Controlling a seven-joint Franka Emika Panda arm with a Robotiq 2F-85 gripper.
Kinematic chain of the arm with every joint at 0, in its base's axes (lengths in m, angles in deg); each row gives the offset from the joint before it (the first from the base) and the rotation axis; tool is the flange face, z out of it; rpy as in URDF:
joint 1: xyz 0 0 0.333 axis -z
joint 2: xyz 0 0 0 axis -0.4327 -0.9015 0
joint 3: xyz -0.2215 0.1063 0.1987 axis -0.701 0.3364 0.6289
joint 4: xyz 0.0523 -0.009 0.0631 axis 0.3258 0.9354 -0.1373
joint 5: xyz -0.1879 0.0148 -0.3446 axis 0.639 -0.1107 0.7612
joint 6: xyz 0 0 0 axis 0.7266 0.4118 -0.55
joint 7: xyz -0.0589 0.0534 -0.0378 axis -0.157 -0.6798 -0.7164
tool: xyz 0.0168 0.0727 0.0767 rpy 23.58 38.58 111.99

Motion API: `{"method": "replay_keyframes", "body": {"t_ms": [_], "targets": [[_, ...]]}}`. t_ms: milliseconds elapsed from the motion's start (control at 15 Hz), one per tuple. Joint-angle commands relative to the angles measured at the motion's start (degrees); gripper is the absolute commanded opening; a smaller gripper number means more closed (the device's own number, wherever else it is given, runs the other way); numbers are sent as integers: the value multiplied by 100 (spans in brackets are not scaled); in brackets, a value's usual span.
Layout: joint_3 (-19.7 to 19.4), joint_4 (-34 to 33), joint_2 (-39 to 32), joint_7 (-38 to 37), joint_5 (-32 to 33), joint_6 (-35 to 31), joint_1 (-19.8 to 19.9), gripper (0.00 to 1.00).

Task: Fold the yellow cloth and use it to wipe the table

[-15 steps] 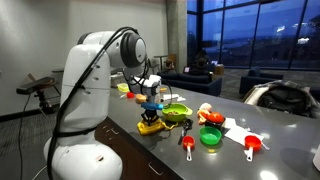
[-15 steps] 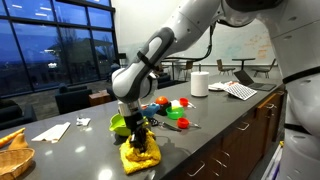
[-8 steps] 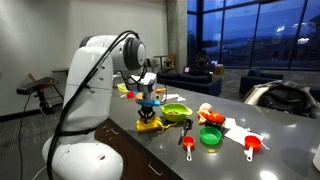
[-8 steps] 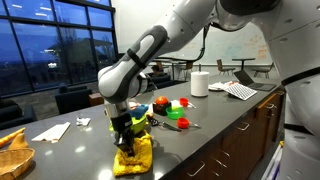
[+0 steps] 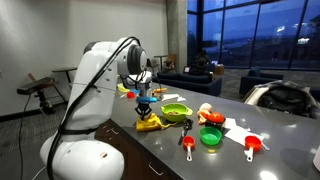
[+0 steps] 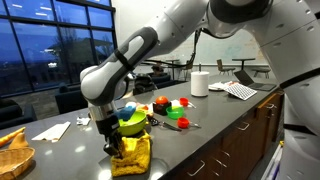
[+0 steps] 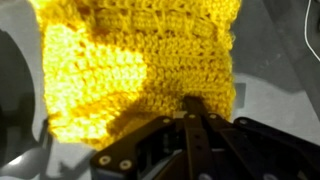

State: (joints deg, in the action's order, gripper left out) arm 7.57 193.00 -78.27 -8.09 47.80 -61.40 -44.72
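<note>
The yellow crocheted cloth (image 6: pixel 133 155) lies bunched on the dark grey table (image 6: pixel 220 130) near its front edge. It also shows in an exterior view (image 5: pixel 148 123) and fills the wrist view (image 7: pixel 130 70). My gripper (image 6: pixel 113 146) is down on the cloth's left edge, fingers closed together (image 7: pixel 190 108) and pinching the cloth's edge. In an exterior view the gripper (image 5: pixel 144 110) stands right above the cloth.
A green bowl (image 6: pixel 133 118) sits just behind the cloth. Red and green cups and scoops (image 6: pixel 178 112), a paper-towel roll (image 6: pixel 199 83), papers (image 6: pixel 241 90) and a white napkin (image 6: pixel 52 130) lie on the table. More cups (image 5: pixel 211 136) show further along.
My gripper has shifted a short way and risen slightly, with the yellow cloth staying in roughly the same place beside the green bowl.
</note>
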Motion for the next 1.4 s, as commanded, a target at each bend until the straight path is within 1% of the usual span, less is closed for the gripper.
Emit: {"method": "replay_keyframes", "body": {"t_ms": [0,200,467,733,867,1067,1333], "targets": [[-33,-147,-61,53,108,140,23,0],[-114,75,98,14,78,40,145,0],[-214,527,394,-24,-139,-268,470,0],[-254,1050,659,12,-510,-699,851,0],[-235,1252,701,41,-764,-787,974,0],[-218,1527,674,6,-1028,-756,999,0],[-341,1777,781,-155,-915,-936,973,0]]}}
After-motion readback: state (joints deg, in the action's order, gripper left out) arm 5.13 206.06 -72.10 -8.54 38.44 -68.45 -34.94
